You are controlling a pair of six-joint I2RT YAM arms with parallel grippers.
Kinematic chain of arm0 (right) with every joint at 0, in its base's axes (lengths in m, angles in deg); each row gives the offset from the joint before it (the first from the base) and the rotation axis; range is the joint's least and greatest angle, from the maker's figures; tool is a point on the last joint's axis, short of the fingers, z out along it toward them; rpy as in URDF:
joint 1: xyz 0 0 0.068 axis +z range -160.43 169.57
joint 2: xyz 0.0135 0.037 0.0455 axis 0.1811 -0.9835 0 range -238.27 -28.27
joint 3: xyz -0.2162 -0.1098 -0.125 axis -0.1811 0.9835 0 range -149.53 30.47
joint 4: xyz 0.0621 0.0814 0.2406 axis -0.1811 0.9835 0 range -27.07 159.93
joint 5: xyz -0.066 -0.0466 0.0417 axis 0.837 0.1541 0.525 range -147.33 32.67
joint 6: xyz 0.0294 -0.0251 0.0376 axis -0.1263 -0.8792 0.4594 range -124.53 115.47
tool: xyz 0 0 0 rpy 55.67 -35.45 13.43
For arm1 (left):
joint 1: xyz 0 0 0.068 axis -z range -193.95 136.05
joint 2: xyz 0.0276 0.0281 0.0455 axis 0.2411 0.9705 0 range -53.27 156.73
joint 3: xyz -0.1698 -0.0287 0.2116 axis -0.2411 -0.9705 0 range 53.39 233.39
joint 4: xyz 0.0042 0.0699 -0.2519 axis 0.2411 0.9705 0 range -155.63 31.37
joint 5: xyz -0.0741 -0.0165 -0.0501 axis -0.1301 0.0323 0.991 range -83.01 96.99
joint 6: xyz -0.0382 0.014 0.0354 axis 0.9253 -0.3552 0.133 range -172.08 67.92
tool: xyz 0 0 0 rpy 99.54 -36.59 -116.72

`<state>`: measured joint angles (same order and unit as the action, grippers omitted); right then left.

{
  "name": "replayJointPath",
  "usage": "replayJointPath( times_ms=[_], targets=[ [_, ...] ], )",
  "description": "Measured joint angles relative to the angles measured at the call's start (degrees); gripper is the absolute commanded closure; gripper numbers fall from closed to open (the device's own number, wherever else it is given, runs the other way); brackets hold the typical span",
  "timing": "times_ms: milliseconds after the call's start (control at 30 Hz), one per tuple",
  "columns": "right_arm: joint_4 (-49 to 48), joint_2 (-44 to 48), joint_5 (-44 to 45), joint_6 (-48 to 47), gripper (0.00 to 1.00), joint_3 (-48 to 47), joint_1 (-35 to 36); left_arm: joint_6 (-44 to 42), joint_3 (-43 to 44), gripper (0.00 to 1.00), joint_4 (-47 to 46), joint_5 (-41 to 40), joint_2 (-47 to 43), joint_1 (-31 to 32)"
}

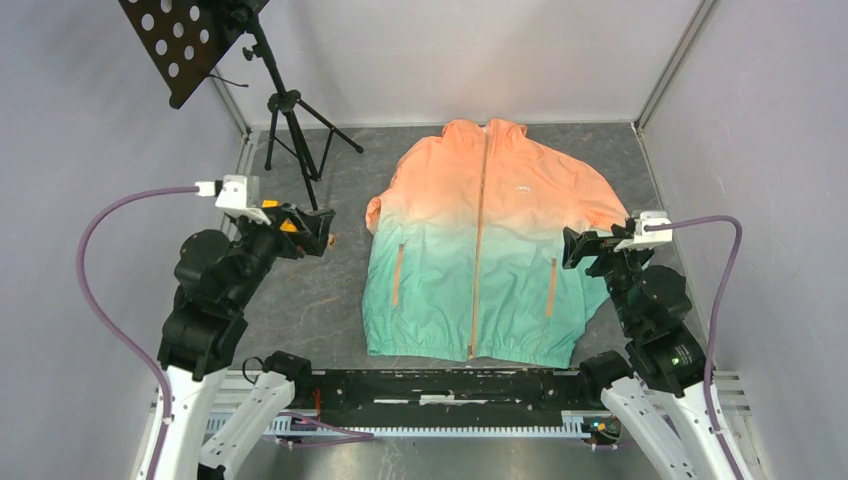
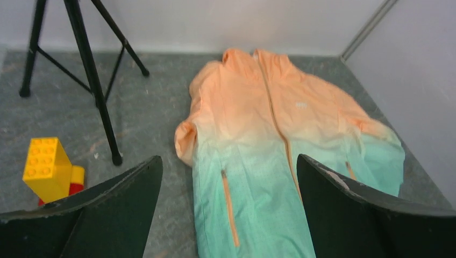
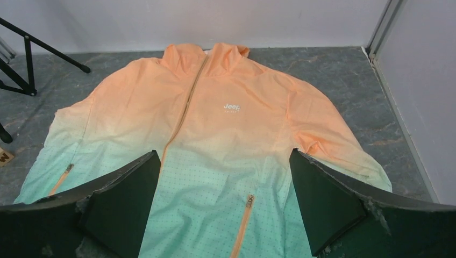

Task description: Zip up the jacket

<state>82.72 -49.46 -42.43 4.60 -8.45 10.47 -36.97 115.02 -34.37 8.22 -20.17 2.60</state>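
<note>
Top view, bottom of frame upward.

- The thin windbreaker jacket, peach-orange fading to teal-green [image 1: 440,240], is laid flat, front up, on the grey bench [image 1: 300,300] at frame centre. Its teal hem [image 1: 420,345] is turned toward the arm bases.
- The tan centre zipper [image 1: 478,250] marks the long axis. It is run almost vertically in the frame, from hem to the orange collar [image 1: 487,128] at upper centre. The slider cannot be made out, so how far the zipper is closed is not recorded.
- The left pincer [image 1: 318,232] is held at centre left, spread wide and empty. It is set apart from the jacket's left sleeve, with bare bench between. The zipper lies to its right.
- The right pincer [image 1: 578,247] is held at centre right, also spread wide and empty, as seen from both wrist views. It is placed over the jacket's right side. The zipper lies to its left.

Judgement: the right arm is taken as the nearer one. The zipper's lower end at the hem lies below and inward of both pincers. Any pull would be directed up the frame, along the axis, toward the collar.

Two tan pocket zips [image 1: 398,275] are noted either side of the centre line, roughly parallel to it.
</note>
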Motion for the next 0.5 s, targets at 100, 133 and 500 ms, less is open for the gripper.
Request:
replayJointPath(
  times_ms=[100, 133, 500],
  targets=[
    [0.94, -0.63, 0.63, 0.68, 0.03, 0.42, 0.00, 0.09, 0.50, 0.00, 2.56, 1.68, 3.34, 0.00],
    [1.31, -1.31, 0.72, 1.03, 0.03, 0.52, 0.00, 0.28, 0.55, 0.00, 3.58, 2.40, 4.76, 0.00],
    [4.33, -18.75, -8.11, 9.75, 0.03, 3.69, 0.00, 8.02, -6.91, 0.00, 7.02, 18.12, 18.03, 0.22]
  ],
)
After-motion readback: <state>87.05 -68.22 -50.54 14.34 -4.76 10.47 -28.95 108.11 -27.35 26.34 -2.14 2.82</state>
